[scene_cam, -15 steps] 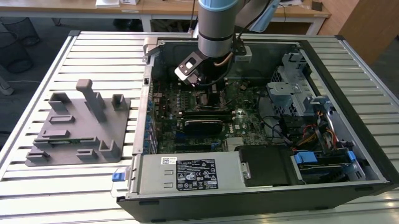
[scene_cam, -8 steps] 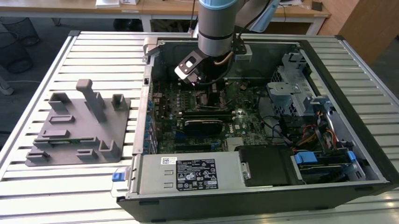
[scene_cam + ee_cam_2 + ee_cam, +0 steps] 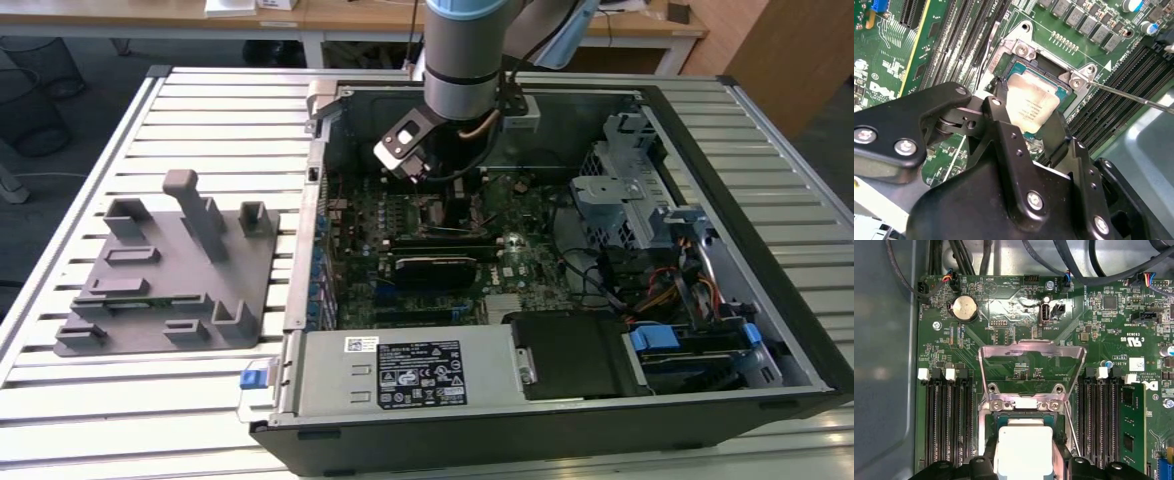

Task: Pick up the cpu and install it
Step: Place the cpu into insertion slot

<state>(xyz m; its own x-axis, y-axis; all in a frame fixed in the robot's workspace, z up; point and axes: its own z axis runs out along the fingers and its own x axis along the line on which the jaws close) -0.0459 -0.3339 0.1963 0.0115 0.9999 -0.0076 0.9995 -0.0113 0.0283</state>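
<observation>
Black end effector straddles the pale silver square cpu — first wrist view adds the socket's raised metal frame.

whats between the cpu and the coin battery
In the first wrist view, the socket's raised metal load plate stands between the cpu and the coin battery.

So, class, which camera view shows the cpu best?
The second wrist view: the cpu lies close up, its silver top and the socket around it plain. The first wrist view shows the cpu as a pale square, partly behind the gripper. In the exterior view the arm stands over that spot.
</observation>
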